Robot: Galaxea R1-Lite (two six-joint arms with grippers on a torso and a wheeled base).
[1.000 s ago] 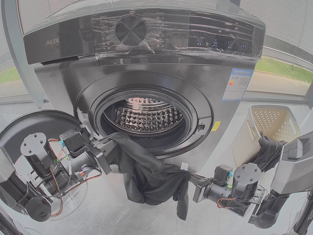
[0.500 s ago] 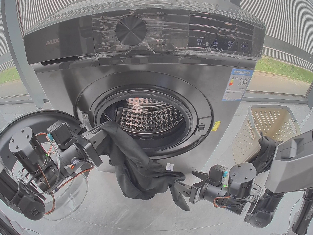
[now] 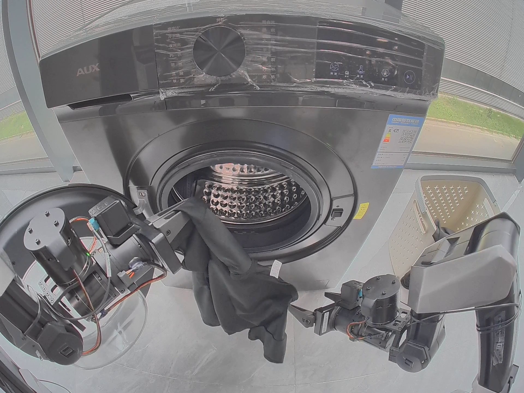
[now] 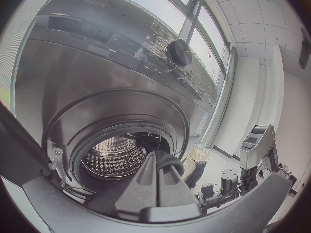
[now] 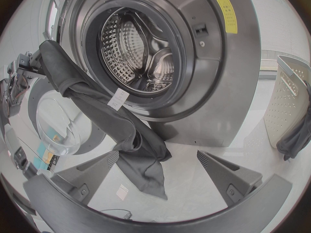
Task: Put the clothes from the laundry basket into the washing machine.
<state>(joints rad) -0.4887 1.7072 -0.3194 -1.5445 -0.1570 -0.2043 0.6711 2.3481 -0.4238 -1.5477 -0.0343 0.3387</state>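
1. Clothes in sight are two dark pieces. One dark garment hangs in front of the washing machine, and a second dark garment is draped over the rim of the laundry basket.
2. The left gripper sits at the left edge of the round opening. Its fingers are pinched together on the top end of the dark garment, and in the left wrist view the cloth bunches over the fingertips.
3. From that hold the dark garment falls down and to the right across the lower rim of the opening. Its loose end hangs above the floor. I cannot tell whether its top edge reaches past the door seal into the drum.
4. A white tag on the cloth faces outward, near the lower rim.
5. The right gripper lies low, just to the right of the hanging end. Its fingers are spread wide and hold nothing. I cannot tell whether a fingertip touches the cloth.
6. The door is swung open to the left, behind the left arm.
7. The laundry basket stands on the floor to the right of the washing machine, partly behind the right arm.
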